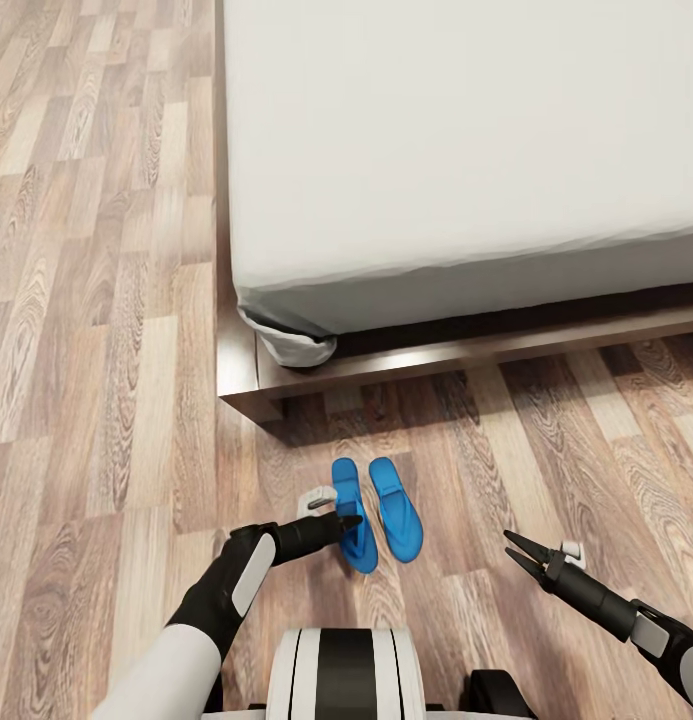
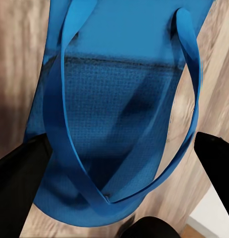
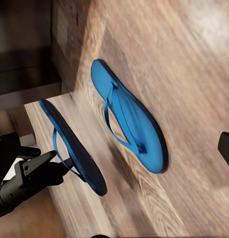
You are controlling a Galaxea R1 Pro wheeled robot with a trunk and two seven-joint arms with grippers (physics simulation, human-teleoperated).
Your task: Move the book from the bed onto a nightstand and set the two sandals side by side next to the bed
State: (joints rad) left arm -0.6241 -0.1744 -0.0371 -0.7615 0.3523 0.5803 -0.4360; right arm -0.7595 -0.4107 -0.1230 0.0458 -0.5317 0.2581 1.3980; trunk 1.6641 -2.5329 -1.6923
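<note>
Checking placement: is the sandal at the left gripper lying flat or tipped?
Tipped: the left sandal stands on edge at the left gripper; the other lies flat.

The floor (image 1: 96, 300) is wood-look planking in mixed tones, pale tan beside reddish brown, with strong dark grain and staggered board ends. It runs across the whole room in sight, the boards lying lengthwise away from the camera. Light is soft and even. A dark shadow lies on the boards along the foot of the low furniture ahead, and the planks there look duller and browner.
</note>
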